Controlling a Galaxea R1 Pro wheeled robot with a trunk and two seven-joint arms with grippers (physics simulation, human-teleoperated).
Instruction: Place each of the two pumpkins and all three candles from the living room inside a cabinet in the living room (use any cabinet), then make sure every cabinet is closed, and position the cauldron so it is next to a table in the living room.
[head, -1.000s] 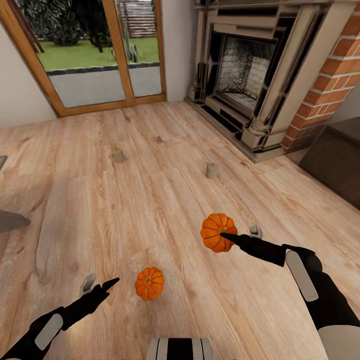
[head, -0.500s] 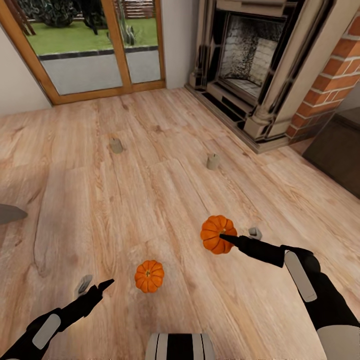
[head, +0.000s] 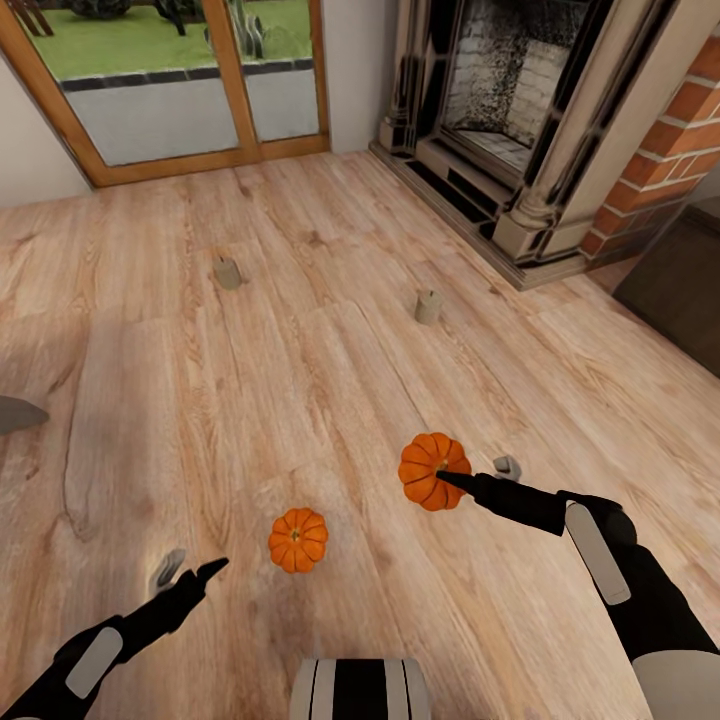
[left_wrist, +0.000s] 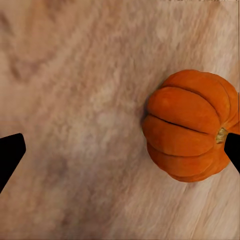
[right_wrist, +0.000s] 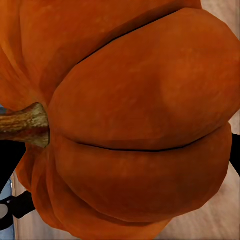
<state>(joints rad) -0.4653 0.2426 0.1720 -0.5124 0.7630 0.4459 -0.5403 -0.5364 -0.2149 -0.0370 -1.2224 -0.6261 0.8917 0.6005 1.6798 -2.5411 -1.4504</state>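
Head view, left to right: left gripper (head: 190, 574) hovers spread apart over the wooden floor (head: 300, 380); one candle (head: 227, 272) stands far ahead; a small pumpkin (head: 298, 539) sits just beside that gripper; a second candle (head: 428, 306) stands near the fireplace (head: 520, 120); right gripper (head: 470, 478) is clamped on the larger pumpkin (head: 431, 470); dark cabinet (head: 680, 290) at far right.

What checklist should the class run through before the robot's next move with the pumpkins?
1. Right gripper closed around its pumpkin: ok, the pumpkin sits between its fingers in the right wrist view.
2. Left gripper free: ok, open.
3. Second pumpkin near the left gripper: ok, on the floor beside it.
4. Candles located: two upright; third cannot tell.
5. Cabinet open: cannot tell.
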